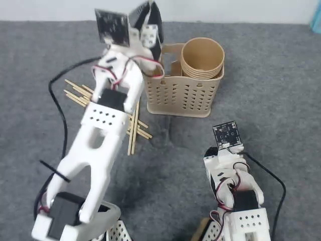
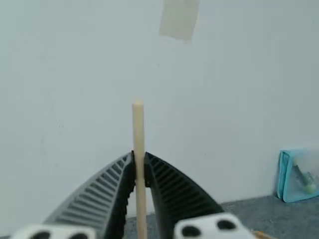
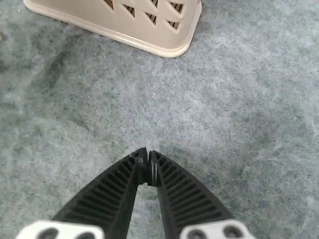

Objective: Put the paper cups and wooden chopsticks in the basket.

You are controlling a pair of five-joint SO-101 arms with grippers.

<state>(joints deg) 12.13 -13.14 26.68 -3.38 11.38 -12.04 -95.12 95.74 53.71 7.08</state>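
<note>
The left claw (image 2: 139, 157) is up high beside the basket (image 1: 175, 95), pinching a single wooden chopstick (image 2: 138, 139) that runs along the jaws and sticks out past their tips. The paper cups (image 1: 202, 60) are stacked inside the basket already, and a loose heap of chopsticks (image 1: 80, 95) lies on the grey worktop (image 1: 271, 90) under that arm.

I'd worry about the thin grip. The stick could swivel or slide between the pads on the way down, hit the rim and fall outside. It could also jam against the stacked cups. A low arm could scatter the heap or nudge the basket.

The right claw (image 3: 148, 162) is pressed together on nothing, low over the worktop near the basket's corner (image 3: 164, 42).
</note>
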